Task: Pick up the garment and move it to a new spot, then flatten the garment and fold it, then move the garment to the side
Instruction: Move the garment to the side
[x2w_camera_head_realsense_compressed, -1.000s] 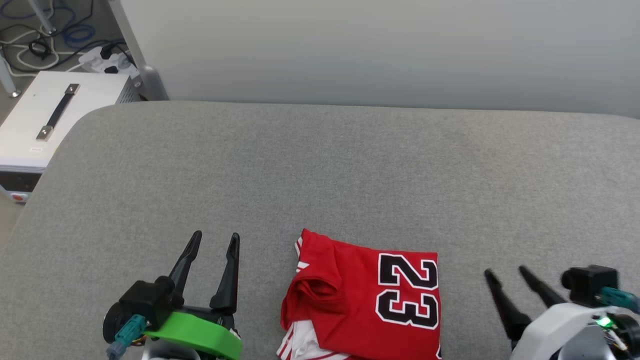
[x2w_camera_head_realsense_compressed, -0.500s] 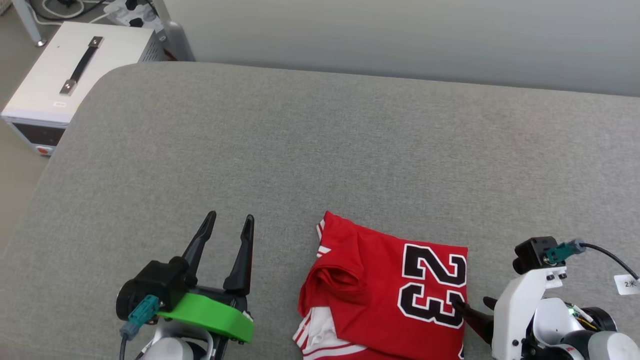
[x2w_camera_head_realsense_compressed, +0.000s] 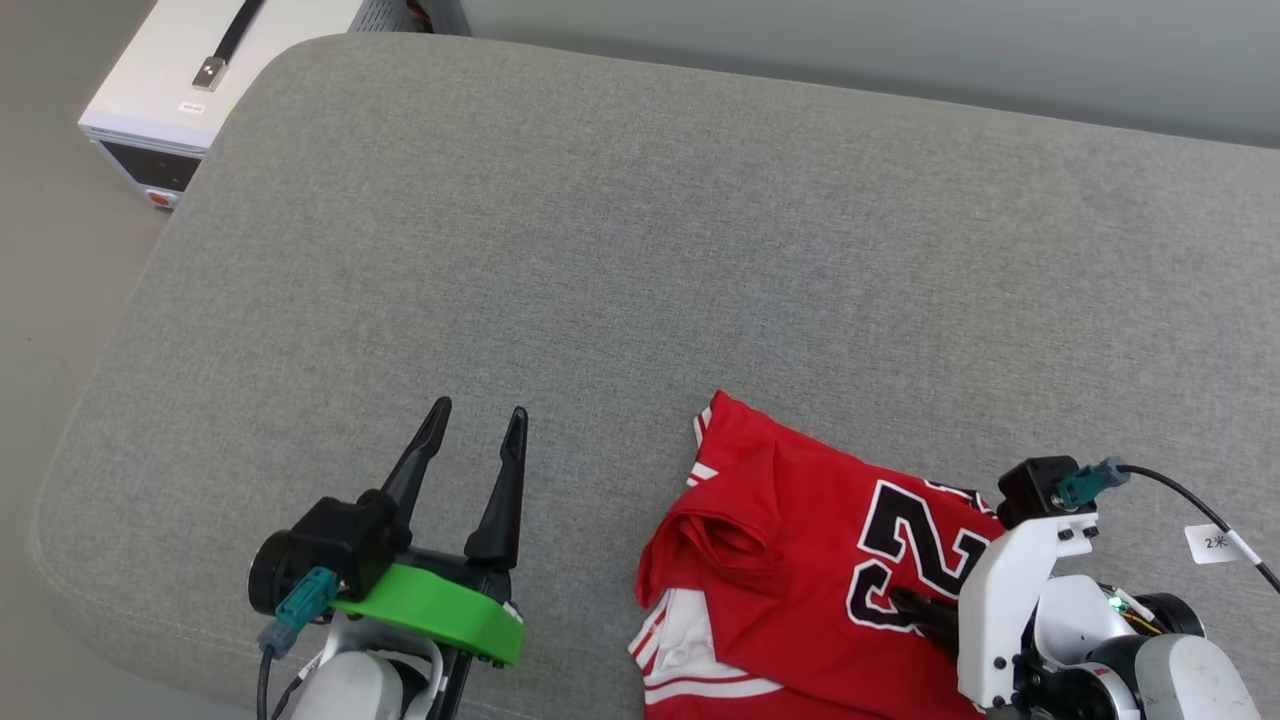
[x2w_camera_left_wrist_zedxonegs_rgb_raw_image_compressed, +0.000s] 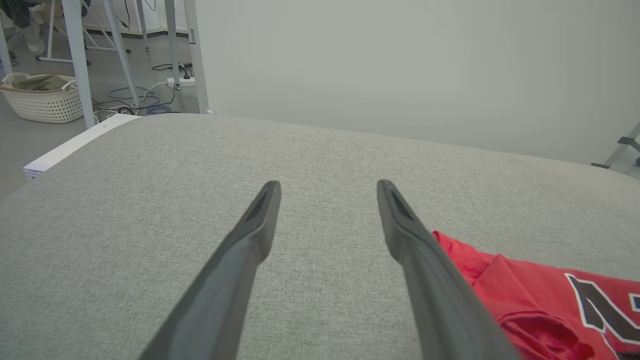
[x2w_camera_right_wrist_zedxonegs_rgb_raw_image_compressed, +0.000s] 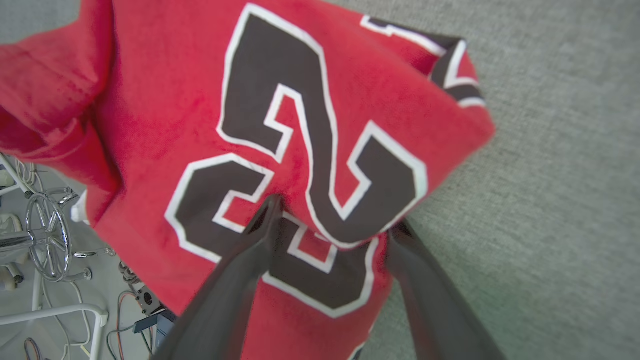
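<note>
We judge the folded garment (x2w_camera_head_realsense_compressed: 790, 540), at the tabletop's (x2w_camera_head_realsense_compressed: 600, 250) near edge, light, limp and slippery. We pinch its layered right fold, which the wide-open right end effector (x2w_camera_right_wrist_zedxonegs_rgb_raw_image_compressed: 336, 214) straddles unclamped. The left end effector (x2w_camera_head_realsense_compressed: 479, 410) is spread and empty.

Showing are one red numbered jersey garment (x2w_camera_head_realsense_compressed: 790, 540), one grey fabric worktop (x2w_camera_head_realsense_compressed: 600, 250), two dark-fingered tools (left tool (x2w_camera_head_realsense_compressed: 479, 412), right tool (x2w_camera_right_wrist_zedxonegs_rgb_raw_image_compressed: 337, 215)), one white black-handled box (x2w_camera_head_realsense_compressed: 160, 90) and one white woven basket (x2w_camera_left_wrist_zedxonegs_rgb_raw_image_compressed: 42, 102).
</note>
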